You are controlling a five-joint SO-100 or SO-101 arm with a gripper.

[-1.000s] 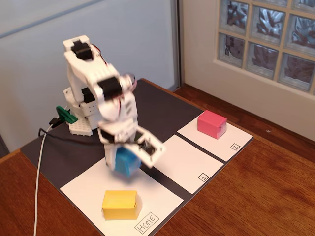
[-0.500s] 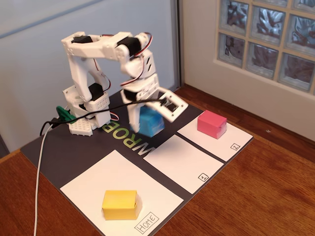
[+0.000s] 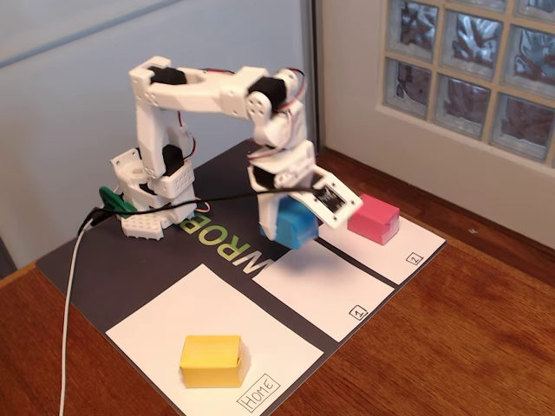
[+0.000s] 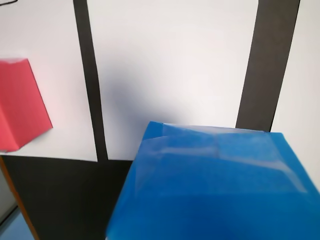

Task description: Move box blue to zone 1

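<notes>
Blue box is clamped in gripper, held above the dark mat at the far edge of zone 1 sheet; box shadow falls on that sheet. Wrist view: box fills lower frame, zone 1 sheet beyond it btwn two dark strips. Pink box sits on sheet "2", right of gripper in fixed view. Yellow box sits on "Home" sheet, well apart.

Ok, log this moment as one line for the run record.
gripper: shut on blue box | box: lifted at far edge of zone 1 | pink box: on sheet 2 | yellow box: on Home sheet
</notes>
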